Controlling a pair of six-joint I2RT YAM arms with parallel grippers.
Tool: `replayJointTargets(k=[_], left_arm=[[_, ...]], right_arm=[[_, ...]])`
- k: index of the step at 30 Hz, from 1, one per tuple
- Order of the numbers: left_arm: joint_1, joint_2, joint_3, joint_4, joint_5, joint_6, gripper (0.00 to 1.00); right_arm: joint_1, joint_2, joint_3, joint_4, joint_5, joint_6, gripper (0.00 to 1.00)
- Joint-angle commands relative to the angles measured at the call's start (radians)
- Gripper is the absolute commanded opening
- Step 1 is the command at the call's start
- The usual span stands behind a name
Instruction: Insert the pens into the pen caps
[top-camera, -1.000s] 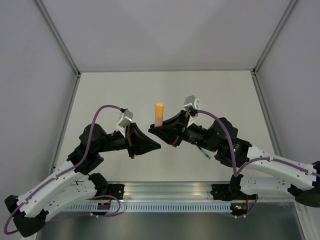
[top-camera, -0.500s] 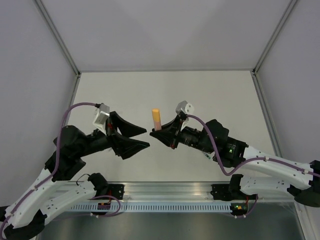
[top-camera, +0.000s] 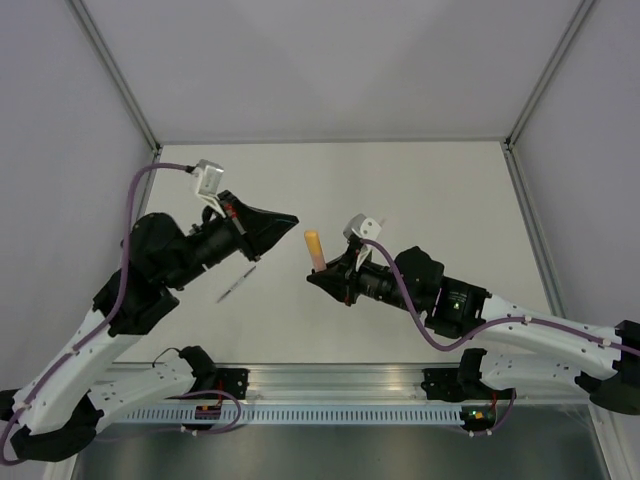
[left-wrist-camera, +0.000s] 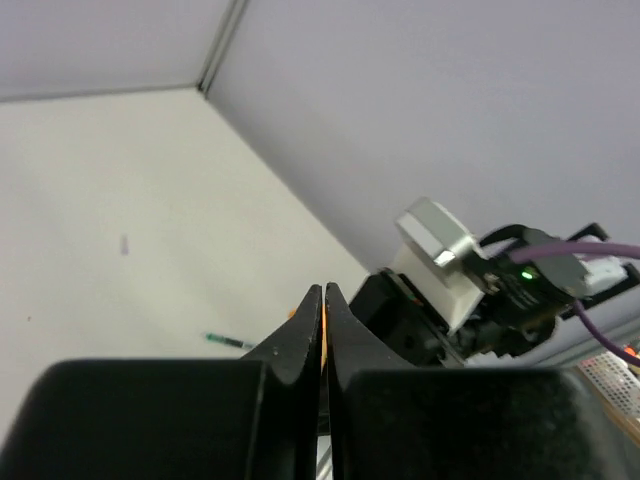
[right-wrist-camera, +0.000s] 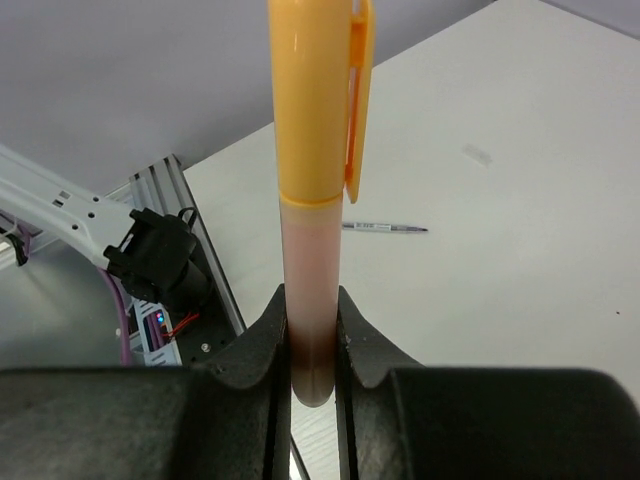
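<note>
My right gripper (top-camera: 318, 272) is shut on the lower barrel of the orange-pink pen (top-camera: 315, 256), which it holds upright. An orange cap (top-camera: 312, 238) with a clip sits on the pen's top end. In the right wrist view the cap (right-wrist-camera: 310, 100) tops the pink barrel (right-wrist-camera: 308, 270) between my fingers (right-wrist-camera: 262, 330). My left gripper (top-camera: 285, 220) is shut and empty, raised to the left of the pen and apart from it. The pale grey-white pen (top-camera: 235, 285) lies on the table below the left gripper. The dark green pen (left-wrist-camera: 228, 342) lies on the table in the left wrist view.
The white table (top-camera: 430, 190) is walled by grey panels at the back and both sides. An aluminium rail (top-camera: 330, 385) with the arm bases runs along the near edge. The grey-white pen also shows in the right wrist view (right-wrist-camera: 385, 228).
My left arm has swung up and away to the left, uncovering the grey-white pen. My right gripper has moved slightly down and nearer with the capped pen.
</note>
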Motion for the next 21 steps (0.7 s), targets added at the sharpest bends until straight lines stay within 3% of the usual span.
replayJointTargets(k=[1,6,21], left_arm=[[-0.001,0.063,0.035,-0.076,-0.066,-0.064,0.02],[-0.001,0.081,0.05,-0.079,-0.168,-0.106,0.02],[-0.001,0.109,-0.022,-0.085,-0.227,-0.101,0.02]], right_arm=[[0.002,0.016,0.014,0.029,0.066,0.008,0.0],[0.003,0.048,0.015,0.03,0.102,0.01,0.0],[0.002,0.125,0.046,0.066,0.103,0.036,0.0]])
